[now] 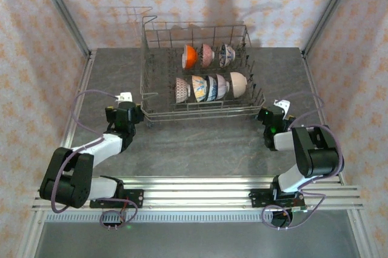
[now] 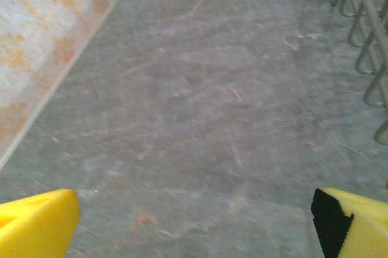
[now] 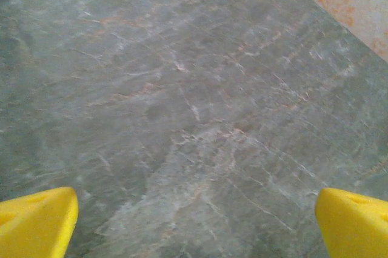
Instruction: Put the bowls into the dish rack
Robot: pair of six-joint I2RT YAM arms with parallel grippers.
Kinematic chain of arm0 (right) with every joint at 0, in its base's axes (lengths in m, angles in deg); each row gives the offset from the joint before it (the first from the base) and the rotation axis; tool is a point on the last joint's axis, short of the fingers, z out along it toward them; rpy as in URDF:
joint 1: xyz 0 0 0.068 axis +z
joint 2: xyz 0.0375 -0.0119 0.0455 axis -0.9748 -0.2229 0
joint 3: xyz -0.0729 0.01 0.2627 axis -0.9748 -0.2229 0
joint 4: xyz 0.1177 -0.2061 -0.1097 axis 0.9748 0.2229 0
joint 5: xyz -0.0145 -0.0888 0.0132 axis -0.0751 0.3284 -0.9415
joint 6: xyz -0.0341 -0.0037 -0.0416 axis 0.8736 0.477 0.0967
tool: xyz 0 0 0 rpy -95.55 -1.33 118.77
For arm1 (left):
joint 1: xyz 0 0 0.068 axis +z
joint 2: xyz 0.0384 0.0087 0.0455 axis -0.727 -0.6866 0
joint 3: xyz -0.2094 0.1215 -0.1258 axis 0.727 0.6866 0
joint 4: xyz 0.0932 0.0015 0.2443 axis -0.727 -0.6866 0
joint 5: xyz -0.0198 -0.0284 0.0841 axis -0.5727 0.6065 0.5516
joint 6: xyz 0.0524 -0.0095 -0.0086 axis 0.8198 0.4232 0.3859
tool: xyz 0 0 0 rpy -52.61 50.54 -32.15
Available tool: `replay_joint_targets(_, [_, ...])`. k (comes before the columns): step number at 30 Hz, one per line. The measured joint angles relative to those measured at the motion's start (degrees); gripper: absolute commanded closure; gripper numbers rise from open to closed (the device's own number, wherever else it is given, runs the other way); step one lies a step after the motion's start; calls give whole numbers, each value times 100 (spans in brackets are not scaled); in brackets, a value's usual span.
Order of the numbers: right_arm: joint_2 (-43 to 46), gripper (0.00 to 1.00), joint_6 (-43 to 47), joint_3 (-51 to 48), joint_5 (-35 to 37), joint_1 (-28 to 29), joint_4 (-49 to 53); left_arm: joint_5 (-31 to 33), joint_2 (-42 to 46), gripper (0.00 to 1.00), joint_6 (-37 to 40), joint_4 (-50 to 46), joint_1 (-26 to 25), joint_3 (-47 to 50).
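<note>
Bowls [image 1: 199, 88] stand in the dish rack [image 1: 159, 67] (two rows, perhaps eight) at the table [image 1: 200, 143] rear.

A staged robot test cell dressed as a kitchen is indicated rather than a lived-in home. Flat wallpapered panels [image 1: 36, 40] are held in bare aluminium framing [image 1: 60, 7], and two arms [image 1: 103, 146] are bolted to slotted rails [image 1: 200, 186] at the table [image 1: 200, 143] edge. Ahead and left of the left gripper's fingers [image 2: 36, 221] such a panel is seen meeting the grey stone-look top, with dish rack [image 2: 367, 3] wire ahead to their right.
</note>
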Motion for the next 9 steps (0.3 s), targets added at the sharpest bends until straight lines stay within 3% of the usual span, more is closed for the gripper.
replay_joint_targets(4, [0, 0, -2, 81, 28, 4, -249, 57, -52, 0, 181, 1108, 33, 343])
replay_joint_targets(7, [0, 0, 0, 101, 50, -7, -295, -13, -789, 0, 256, 2465, 105, 667])
replay_joint_targets(9, [0, 0, 0, 107, 50, -7, -308, -162, -1078, 0, 195, 2651, 229, 809])
